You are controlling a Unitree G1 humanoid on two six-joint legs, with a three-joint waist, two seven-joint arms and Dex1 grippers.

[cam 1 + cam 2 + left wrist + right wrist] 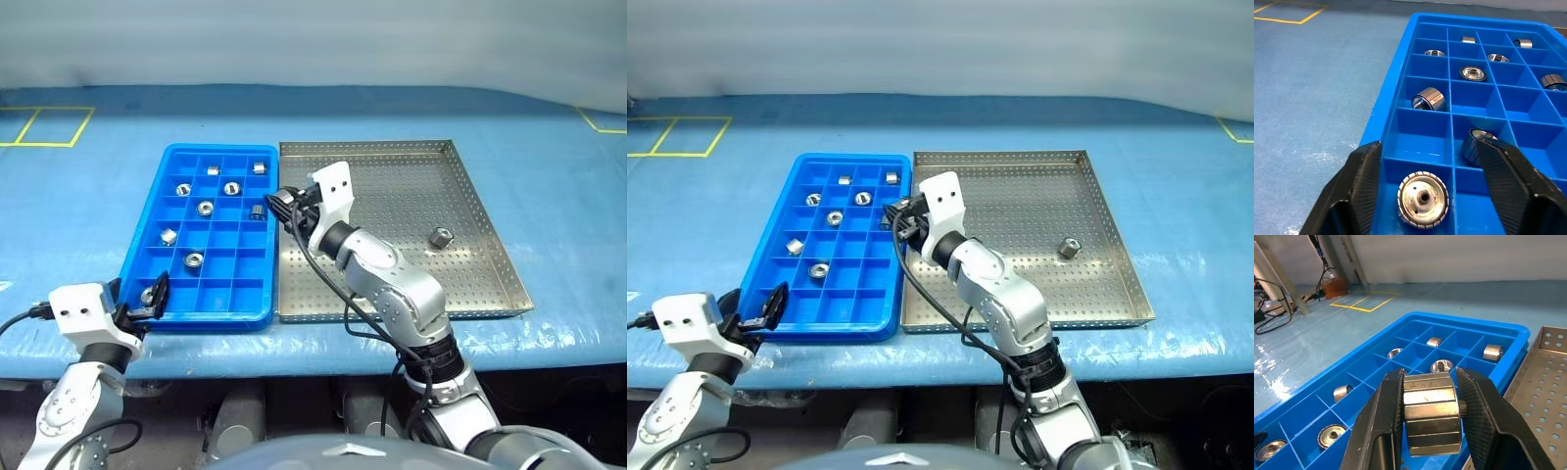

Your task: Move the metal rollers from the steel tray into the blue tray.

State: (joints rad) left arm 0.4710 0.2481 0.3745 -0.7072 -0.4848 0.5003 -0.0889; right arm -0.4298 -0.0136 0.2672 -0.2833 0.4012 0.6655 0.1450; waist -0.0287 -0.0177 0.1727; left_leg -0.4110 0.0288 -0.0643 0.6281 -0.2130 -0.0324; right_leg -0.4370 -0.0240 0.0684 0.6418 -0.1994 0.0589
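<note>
1. We judge the job mostly done: in the left eye view the blue tray [147, 230] sits centre-left and already holds about nine metal rollers [205, 208], each in its own square compartment, spread from the tray's top rows down to the bottom-left corner.
2. What's left: one roller [441, 236] lies on the perforated floor of the steel tray [490, 235], right of centre in that view, well apart from both arms. We see no other loose one there.
3. One more is in transit: the right gripper [1430, 416] pinches a roller [1431, 413] between its two ribbed black fingers, jaws pressed on its sides. In the left eye view it hangs at frame centre, over the seam where the two trays meet.
4. The left gripper [1425, 181], at the lower left of the left eye view, has its jaws spread wide and holds nothing. In the left wrist view a roller [1422, 204] lies between the fingers in the tray's near corner compartment, touching neither pad, so we take it as placed.
5. Look of the rollers: small shiny silver cylinders with ridged or faceted sides and a dark centre hole. Some lie flat with the hole up, others on their side.
6. Our guess for the remainder: drop the pinched one, then fetch the last from the steel tray.
</note>
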